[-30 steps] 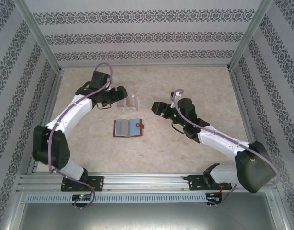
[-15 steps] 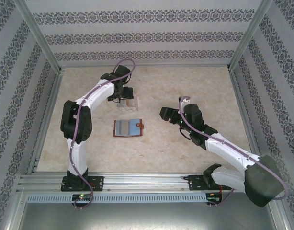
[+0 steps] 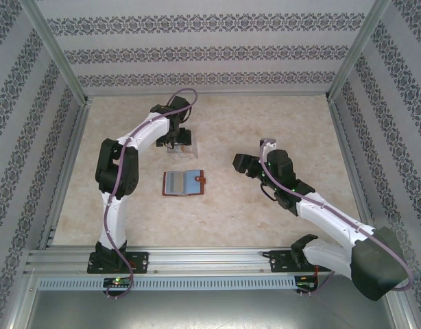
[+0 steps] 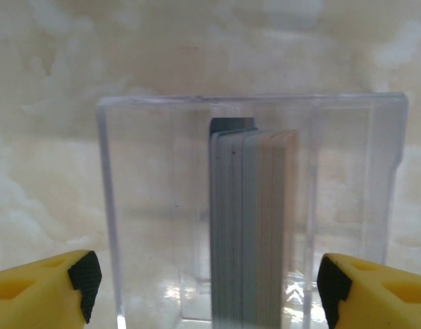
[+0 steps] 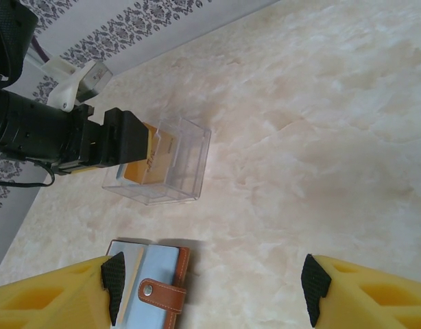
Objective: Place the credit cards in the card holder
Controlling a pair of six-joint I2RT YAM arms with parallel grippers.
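Note:
The credit cards [image 4: 250,226] stand on edge as a stack of silvery-grey ones with a tan one at the right, inside a clear plastic box [image 4: 149,205]. My left gripper [image 4: 207,281] is open, its yellow fingers straddling the box's near end without touching the cards. In the right wrist view the box [image 5: 179,161] shows an orange card [image 5: 145,163] inside, with the left gripper [image 5: 118,140] at its left end. The card holder [image 3: 183,183] lies open on the table, brown leather with a snap tab [image 5: 159,293] and blue pockets. My right gripper [image 3: 238,163] hovers open to its right, holding nothing.
The marble-patterned table [image 3: 279,123] is ringed by patterned walls and metal posts [image 3: 59,55]. The left arm's elbow [image 3: 114,168] stands left of the card holder. Open floor lies between the box and my right gripper.
My left arm has swung in and brought its gripper down over the clear box from the left. My right gripper has drawn back slightly to the right.

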